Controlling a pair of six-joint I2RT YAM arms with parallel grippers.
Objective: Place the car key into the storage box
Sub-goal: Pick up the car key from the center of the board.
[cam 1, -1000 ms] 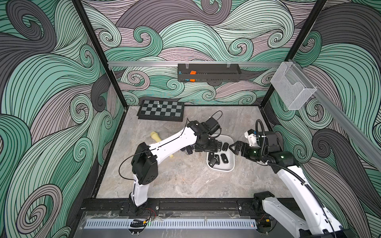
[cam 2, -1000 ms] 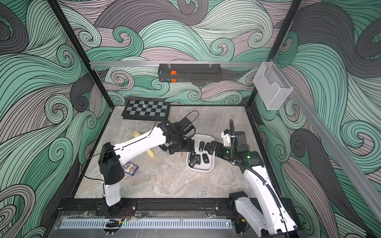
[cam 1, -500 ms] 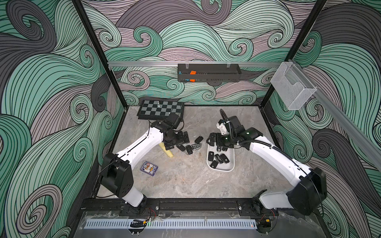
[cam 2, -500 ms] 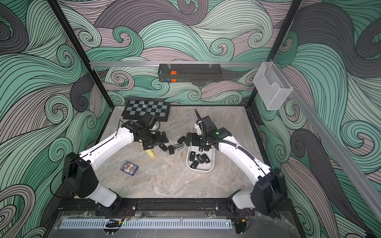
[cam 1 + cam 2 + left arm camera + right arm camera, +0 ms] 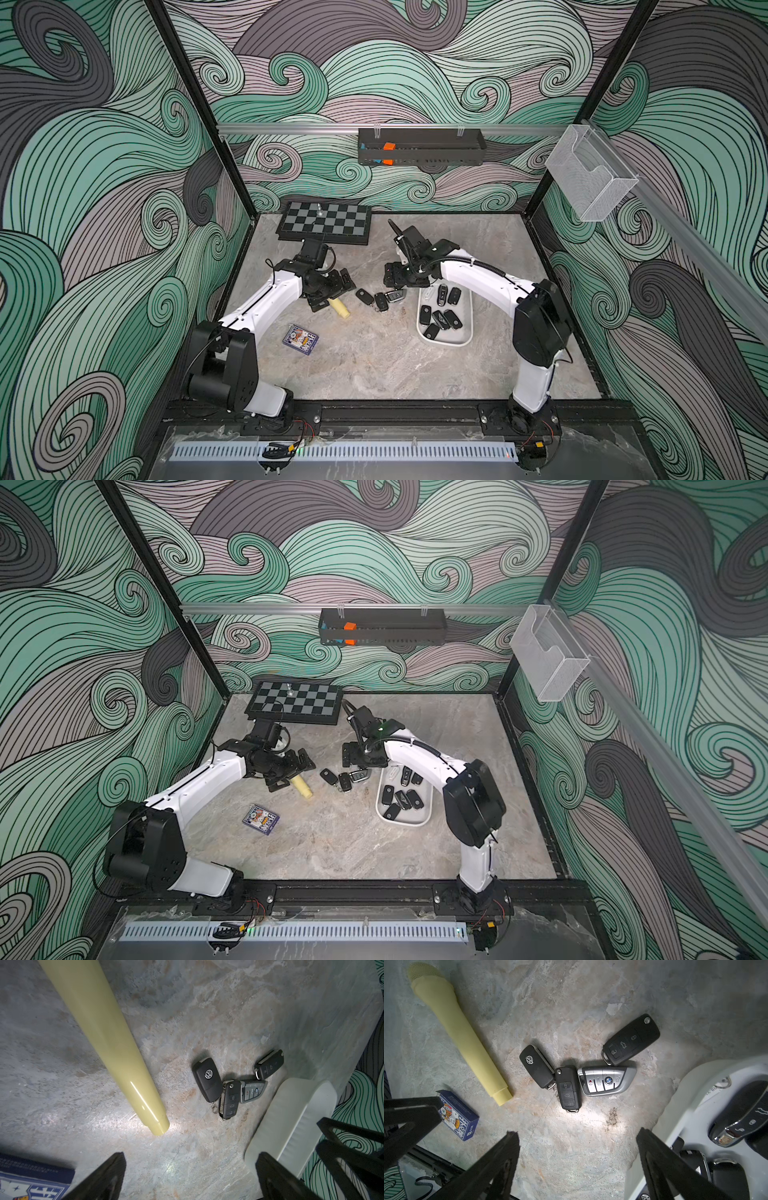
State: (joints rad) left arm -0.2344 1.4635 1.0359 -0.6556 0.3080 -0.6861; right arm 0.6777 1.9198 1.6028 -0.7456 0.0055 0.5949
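Several car keys lie in a cluster on the marble table, left of the storage box: a black VW key (image 5: pixel 536 1066), a black button key (image 5: pixel 568 1088), a silver key (image 5: pixel 606 1080) and a black flip key (image 5: pixel 631 1040). In both top views three of them show (image 5: pixel 381 301) (image 5: pixel 345 781). The white storage box (image 5: pixel 444 344) (image 5: pixel 401 823) holds several more keys. My right gripper (image 5: pixel 577 1132) (image 5: pixel 401 282) hovers open above the cluster at the box's far end, with nothing in it. My left gripper (image 5: pixel 190 1155) (image 5: pixel 334 293) is open and empty, left of the keys.
A pale yellow microphone-shaped cylinder (image 5: pixel 338 308) lies under the left gripper. A blue card box (image 5: pixel 300 338) sits nearer the front. A chessboard (image 5: pixel 324 222) lies at the back. A black tray (image 5: pixel 419 151) and a wire basket (image 5: pixel 588 178) hang on the walls.
The left gripper has drawn back from the storage box to the left, over the yellow cylinder. The right arm has swung in from the right to above the loose keys.
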